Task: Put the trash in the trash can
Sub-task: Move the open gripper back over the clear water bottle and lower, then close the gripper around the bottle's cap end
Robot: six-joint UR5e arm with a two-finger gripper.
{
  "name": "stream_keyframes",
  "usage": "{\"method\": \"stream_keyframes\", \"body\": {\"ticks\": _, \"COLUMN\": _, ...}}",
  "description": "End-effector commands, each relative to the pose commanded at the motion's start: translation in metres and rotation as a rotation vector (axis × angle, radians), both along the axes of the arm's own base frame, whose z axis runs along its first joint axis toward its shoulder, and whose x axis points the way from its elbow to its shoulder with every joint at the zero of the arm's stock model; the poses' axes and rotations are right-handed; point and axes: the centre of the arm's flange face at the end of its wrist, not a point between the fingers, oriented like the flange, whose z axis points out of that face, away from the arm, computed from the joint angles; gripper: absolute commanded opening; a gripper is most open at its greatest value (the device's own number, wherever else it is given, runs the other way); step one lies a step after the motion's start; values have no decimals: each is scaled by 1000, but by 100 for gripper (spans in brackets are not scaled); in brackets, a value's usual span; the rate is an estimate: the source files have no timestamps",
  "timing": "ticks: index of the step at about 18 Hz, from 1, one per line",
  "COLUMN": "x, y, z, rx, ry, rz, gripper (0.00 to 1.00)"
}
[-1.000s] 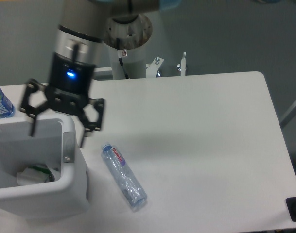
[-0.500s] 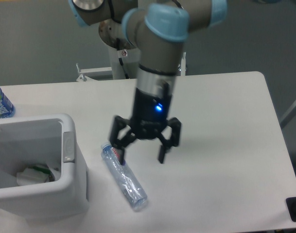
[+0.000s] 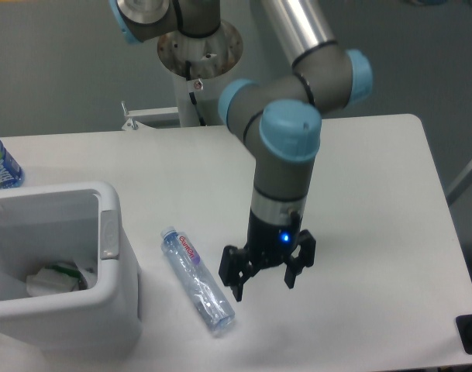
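Since a second ago the gripper (image 3: 264,282) has swung from over the bin across to just right of the crushed clear plastic bottle with the red-lettered label (image 3: 197,280), fingers spread, holding nothing. That bottle lies flat on the white table (image 3: 360,194), near the white rectangular plastic trash can (image 3: 111,267). The crumpled white wrapper with green print (image 3: 56,277) is already inside, so I'd say halfway done. An upright blue-labelled bottle (image 3: 1,163) stands behind the bin.
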Motion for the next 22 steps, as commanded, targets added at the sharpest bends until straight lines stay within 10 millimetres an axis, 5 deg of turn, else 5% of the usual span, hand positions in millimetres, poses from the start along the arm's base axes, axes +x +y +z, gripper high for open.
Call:
{"method": "stream_keyframes", "body": {"ticks": 8, "x": 26, "y": 33, "z": -68, "rx": -80, "ry": -48, "rz": -64, "gripper": 100}}
{"method": "stream_keyframes", "body": {"ticks": 15, "x": 55, "y": 48, "z": -98, "rx": -157, "ry": -35, "rz": -97, "gripper": 100}}
{"method": "stream_keyframes", "body": {"ticks": 22, "x": 54, "y": 47, "z": -115, "rx": -215, "ry": -9, "rz": -87, "gripper": 100}}
